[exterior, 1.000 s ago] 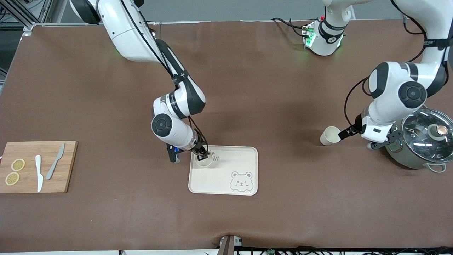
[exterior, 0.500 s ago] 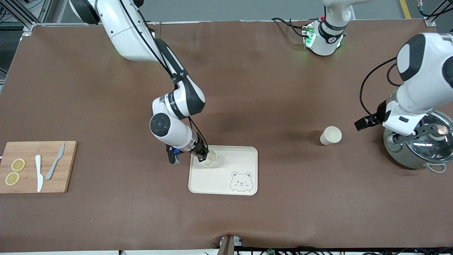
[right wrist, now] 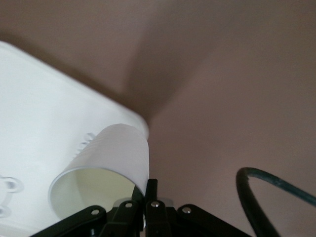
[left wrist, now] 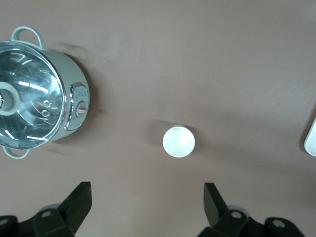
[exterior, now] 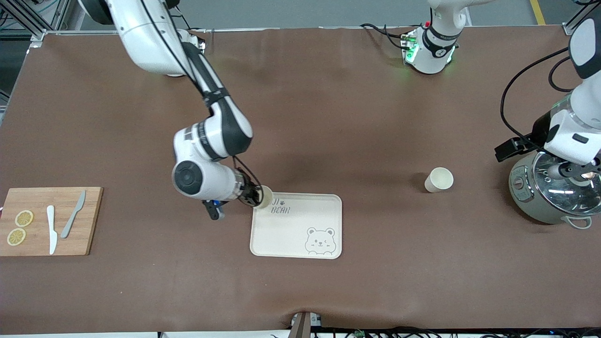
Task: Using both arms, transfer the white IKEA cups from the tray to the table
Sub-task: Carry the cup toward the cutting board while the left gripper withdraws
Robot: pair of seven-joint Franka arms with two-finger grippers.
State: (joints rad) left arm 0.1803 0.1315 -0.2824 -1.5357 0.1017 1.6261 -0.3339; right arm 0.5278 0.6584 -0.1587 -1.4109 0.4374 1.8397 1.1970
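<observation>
One cup [exterior: 265, 196] pinched tilted in right jaws over tray [exterior: 300, 234] corner; left jaws wide above other cup [left wrist: 178, 141]

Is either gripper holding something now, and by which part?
The right gripper holds a white cup by its rim wall, tilted over the tray's corner. The left gripper holds nothing, open above the other cup.

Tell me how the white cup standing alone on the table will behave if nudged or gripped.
The standing cup looks small and thin-walled, so probably light and easily slid. It tapers to a narrow base, so a high push may tip it. Tipped, it would likely roll in a curve.
</observation>
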